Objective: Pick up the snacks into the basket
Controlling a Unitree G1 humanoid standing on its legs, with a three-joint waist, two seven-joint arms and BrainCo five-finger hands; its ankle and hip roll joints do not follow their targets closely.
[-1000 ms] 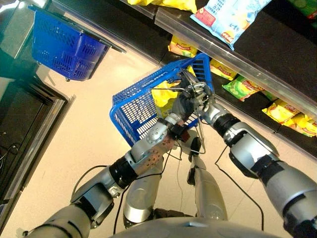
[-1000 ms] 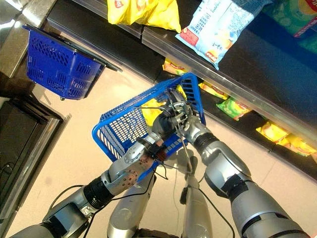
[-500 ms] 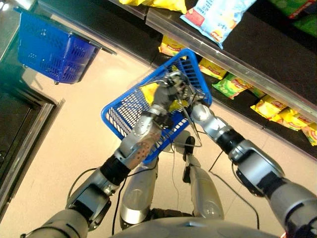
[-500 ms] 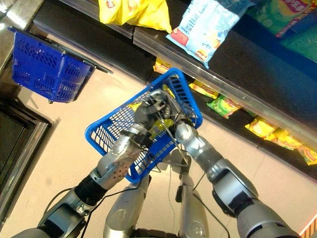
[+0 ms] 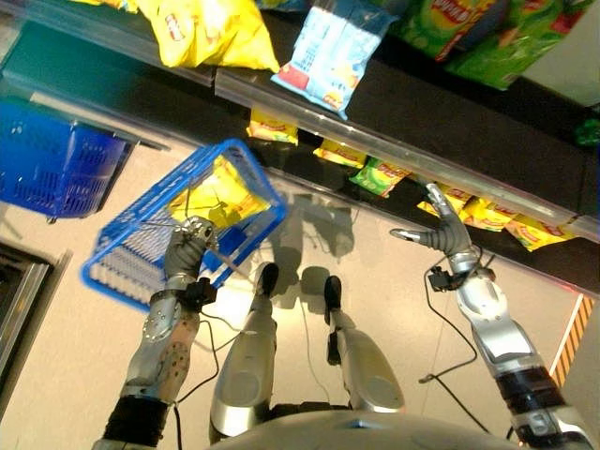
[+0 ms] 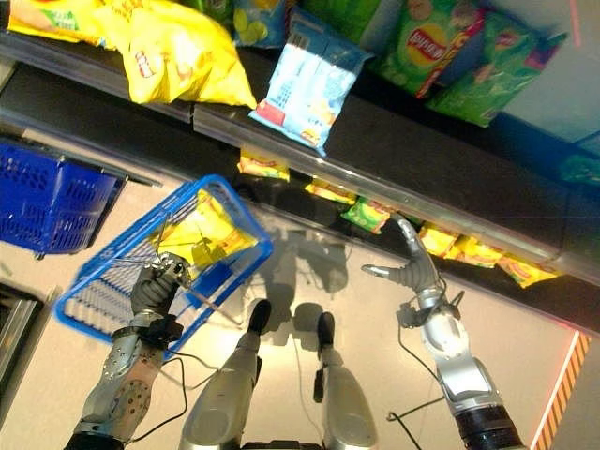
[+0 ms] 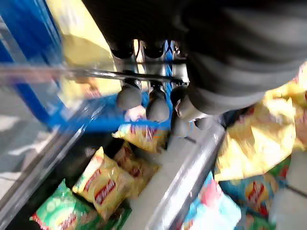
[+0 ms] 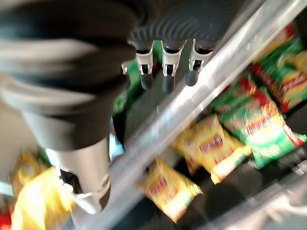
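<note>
On the bottom shelf [image 5: 525,192], at about 1 o'clock from the robot, the small yellow snack packets [image 5: 483,214] lie in a row, a green packet [image 5: 379,175] among them. The right hand [image 5: 443,228] hovers just before them, fingers straight and thumb spread wide, holding nothing. At 10 o'clock the blue basket [image 5: 131,267] hangs tilted from the left hand [image 5: 187,246], whose fingers are curled round the wire handle [image 7: 124,74]; a large yellow bag [image 5: 217,193] already lies inside. A second blue basket [image 5: 47,169] stands at 9 o'clock.

Risks, as I judge them: the shelf's metal rail may block the fingers; a slick packet could slip from a loose pinch; the tilted basket could spill its bag.
</note>
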